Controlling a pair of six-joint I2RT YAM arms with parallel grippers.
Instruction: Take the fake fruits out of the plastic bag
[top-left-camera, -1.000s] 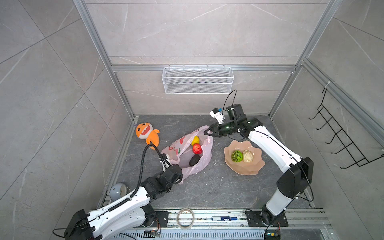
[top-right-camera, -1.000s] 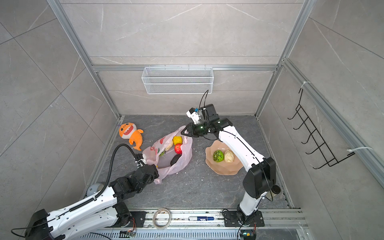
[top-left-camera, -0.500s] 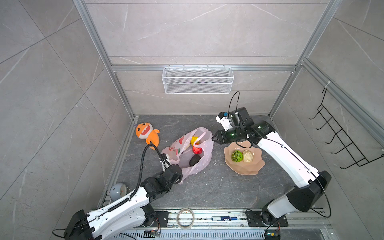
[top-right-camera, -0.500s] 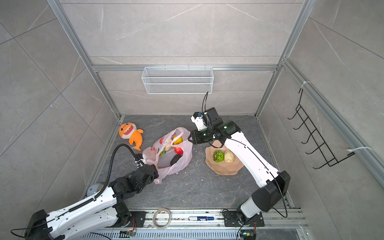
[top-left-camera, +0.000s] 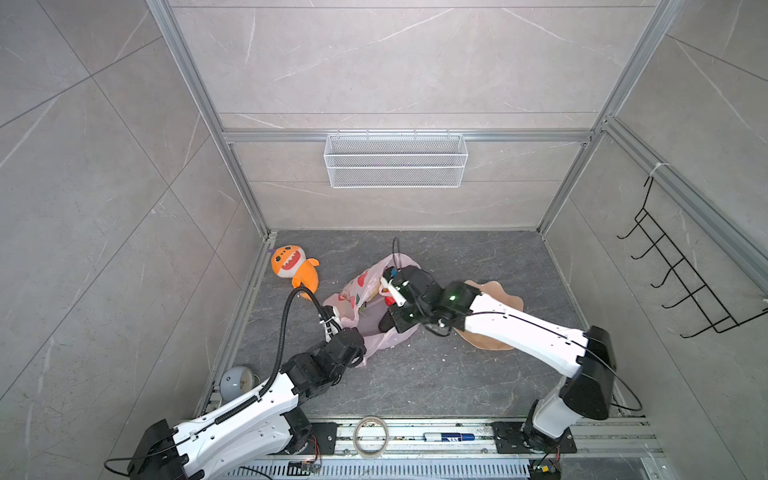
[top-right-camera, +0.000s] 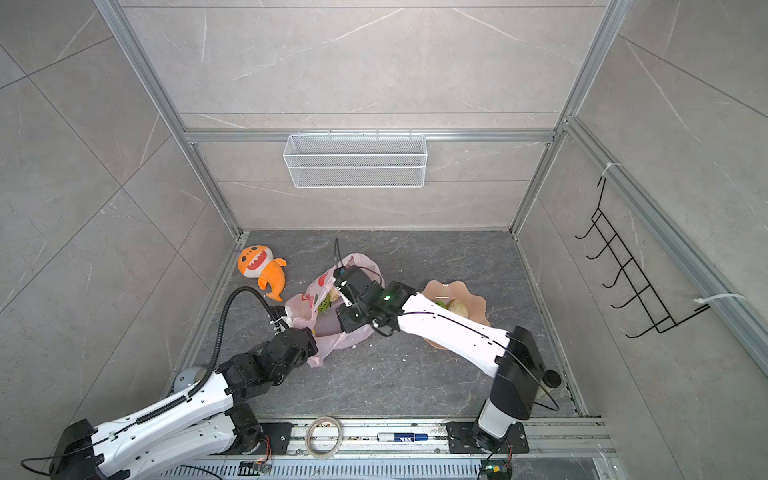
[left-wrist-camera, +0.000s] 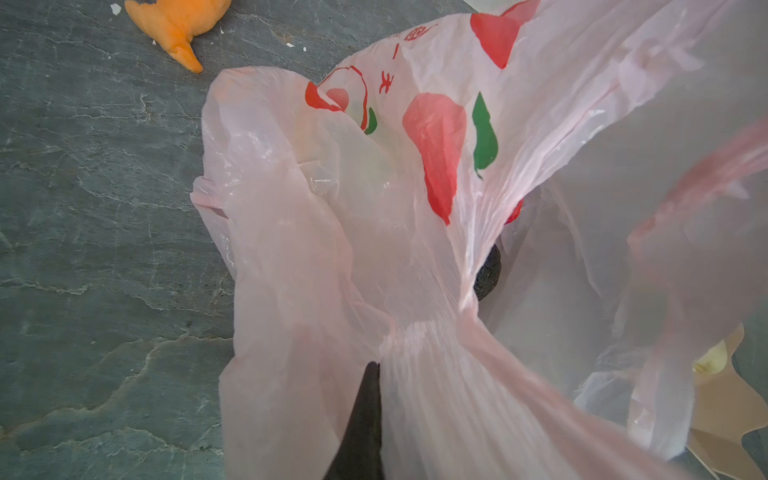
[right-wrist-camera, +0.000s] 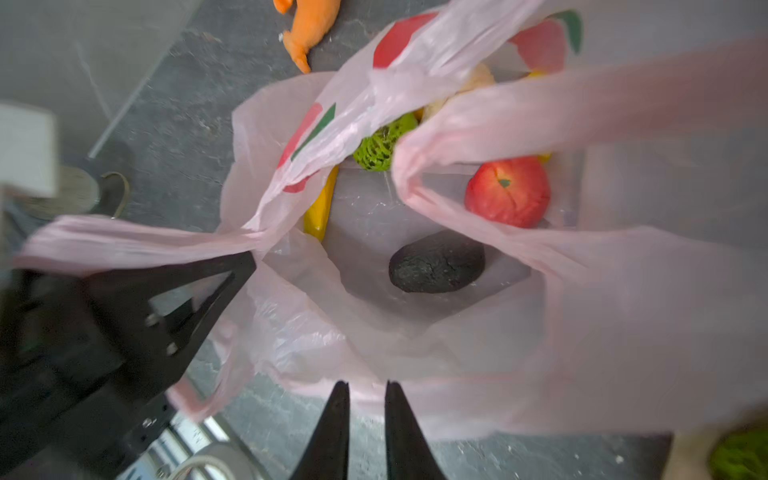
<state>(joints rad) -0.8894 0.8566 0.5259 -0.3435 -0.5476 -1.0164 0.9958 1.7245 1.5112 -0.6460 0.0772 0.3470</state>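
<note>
The pink plastic bag (right-wrist-camera: 316, 328) lies open on the floor, seen in both top views (top-left-camera: 361, 291). Inside it lie a red apple (right-wrist-camera: 508, 192), a dark avocado (right-wrist-camera: 436, 268), a green bumpy ball (right-wrist-camera: 380, 143), a yellow banana (right-wrist-camera: 320, 208) and a cream lumpy piece (right-wrist-camera: 478, 81). My left gripper (left-wrist-camera: 376, 365) is shut on a bunched handle of the bag at its near left side. My right gripper (right-wrist-camera: 366, 384) hovers over the bag's near rim, its fingers a narrow gap apart and holding nothing.
A peach scalloped bowl (top-right-camera: 457, 291) to the right of the bag holds a green fruit (top-right-camera: 442, 304) and a cream fruit (top-right-camera: 457, 308). An orange plush shark (top-left-camera: 291, 266) lies at the back left. A tape roll (top-left-camera: 370, 436) and a marker (top-left-camera: 449, 437) rest on the front rail.
My right gripper swung from the bag's far side, past the bowl, to over the bag's mouth, and its jaws narrowed. The left arm kept its hold and did not move.
</note>
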